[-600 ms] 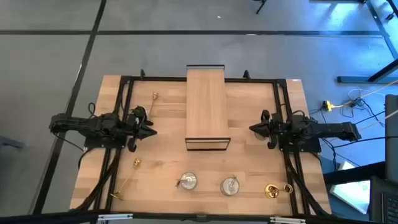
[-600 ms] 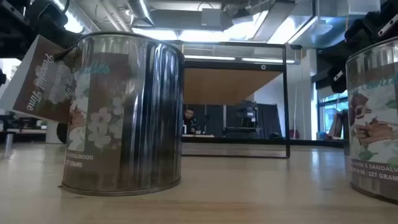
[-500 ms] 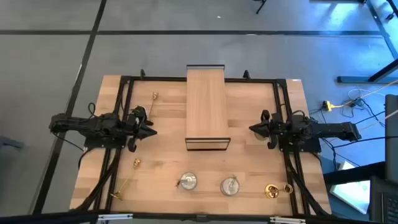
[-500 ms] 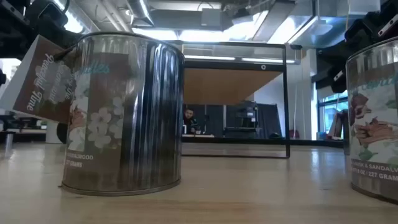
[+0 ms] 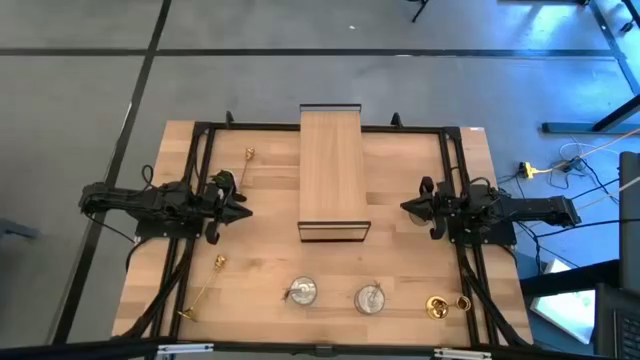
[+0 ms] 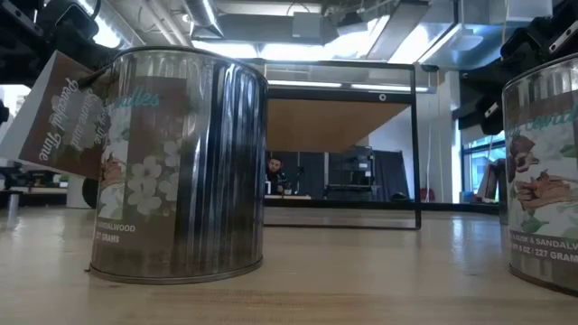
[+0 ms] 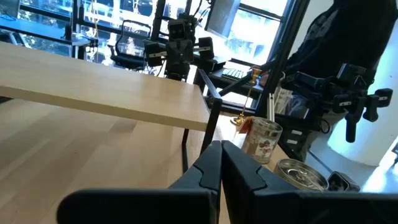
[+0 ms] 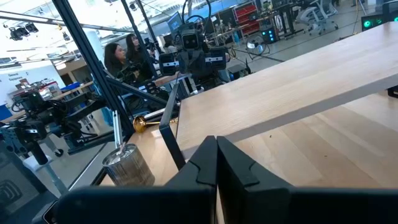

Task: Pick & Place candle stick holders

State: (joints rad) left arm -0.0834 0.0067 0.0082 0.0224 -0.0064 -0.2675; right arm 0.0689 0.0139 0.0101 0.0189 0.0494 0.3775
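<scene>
Two squat silver holders (image 5: 300,292) (image 5: 370,298) stand near the table's near edge; they fill the low view (image 6: 176,162) (image 6: 542,181). A slim gold candlestick (image 5: 203,288) lies at the near left. Another (image 5: 246,160) lies at the far left. A short gold holder (image 5: 437,307) sits at the near right. My left gripper (image 5: 243,210) is shut and empty, left of the wooden riser (image 5: 333,170). My right gripper (image 5: 405,208) is shut and empty, right of the riser. Both sets of shut fingers show in the wrist views (image 7: 221,165) (image 8: 216,158).
The wooden riser on a black frame (image 5: 334,231) stands in the table's middle between the arms. Something small and green (image 5: 222,180) sits by the left gripper. Black rails (image 5: 200,150) run along the table's sides. People (image 8: 121,53) sit beyond the table.
</scene>
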